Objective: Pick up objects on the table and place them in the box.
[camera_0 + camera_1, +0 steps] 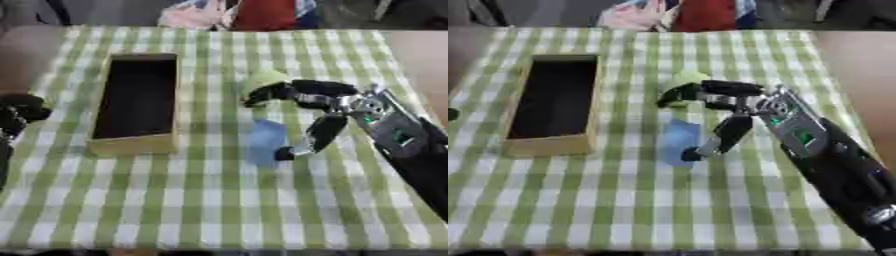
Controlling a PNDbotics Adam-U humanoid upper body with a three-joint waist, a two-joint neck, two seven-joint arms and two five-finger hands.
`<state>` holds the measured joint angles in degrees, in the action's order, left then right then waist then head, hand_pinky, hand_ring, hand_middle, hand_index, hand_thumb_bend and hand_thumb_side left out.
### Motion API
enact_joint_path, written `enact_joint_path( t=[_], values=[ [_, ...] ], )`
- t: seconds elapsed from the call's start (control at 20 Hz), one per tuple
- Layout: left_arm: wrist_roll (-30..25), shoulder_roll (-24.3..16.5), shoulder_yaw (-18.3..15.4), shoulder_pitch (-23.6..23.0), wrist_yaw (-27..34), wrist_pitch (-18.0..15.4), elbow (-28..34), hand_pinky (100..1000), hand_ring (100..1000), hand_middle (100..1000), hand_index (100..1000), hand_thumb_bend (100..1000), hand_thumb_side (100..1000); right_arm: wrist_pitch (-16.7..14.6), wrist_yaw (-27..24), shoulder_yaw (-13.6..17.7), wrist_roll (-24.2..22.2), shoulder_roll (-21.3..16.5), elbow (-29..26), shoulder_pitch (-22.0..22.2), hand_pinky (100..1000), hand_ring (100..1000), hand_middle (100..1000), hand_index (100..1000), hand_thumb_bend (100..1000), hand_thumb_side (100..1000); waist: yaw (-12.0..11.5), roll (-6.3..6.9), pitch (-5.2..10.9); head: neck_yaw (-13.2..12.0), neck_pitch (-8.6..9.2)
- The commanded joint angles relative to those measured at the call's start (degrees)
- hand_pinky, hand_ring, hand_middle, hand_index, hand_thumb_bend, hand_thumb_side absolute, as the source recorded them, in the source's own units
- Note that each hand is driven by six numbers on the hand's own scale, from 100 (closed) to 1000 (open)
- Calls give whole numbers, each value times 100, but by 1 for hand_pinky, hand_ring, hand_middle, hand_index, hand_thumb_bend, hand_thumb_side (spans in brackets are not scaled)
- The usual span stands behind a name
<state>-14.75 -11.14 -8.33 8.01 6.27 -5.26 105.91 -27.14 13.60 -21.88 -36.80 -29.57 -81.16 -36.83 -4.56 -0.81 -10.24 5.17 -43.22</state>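
Observation:
A long wooden box [138,144] with a dark inside lies on the left half of the green-checked table. A pale green object [262,78] sits mid-table, and a blue object [266,141] lies flat just in front of it. My right hand [325,102] reaches in from the right, open and spread over both: its fingers [267,94] hover above the near side of the green object, and its thumb [306,142] points down beside the blue one's right edge. My left hand [17,114] is held up at the left edge, beside the box, its fingers curled and holding nothing.
The green-and-white checked cloth [219,200] covers the table. Red and pale things [236,14] lie beyond the far edge. My right forearm [833,165] crosses the lower right of the table.

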Motion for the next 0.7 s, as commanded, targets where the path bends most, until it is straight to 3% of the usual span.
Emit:
enact_joint_path(
  t=[0.05,0.7],
  values=[
    [0,-121,12,36,21,-11,85,769,662,637,696,100,911,-50,55,85,-16,-81,-40,-101,932,1000,871,968,509,509,3,10,87,13,66],
    [0,-124,10,41,21,2,88,769,661,637,696,100,912,-112,374,71,45,-23,91,-62,929,1000,867,969,532,534,-1,-7,86,11,57]
  ],
)
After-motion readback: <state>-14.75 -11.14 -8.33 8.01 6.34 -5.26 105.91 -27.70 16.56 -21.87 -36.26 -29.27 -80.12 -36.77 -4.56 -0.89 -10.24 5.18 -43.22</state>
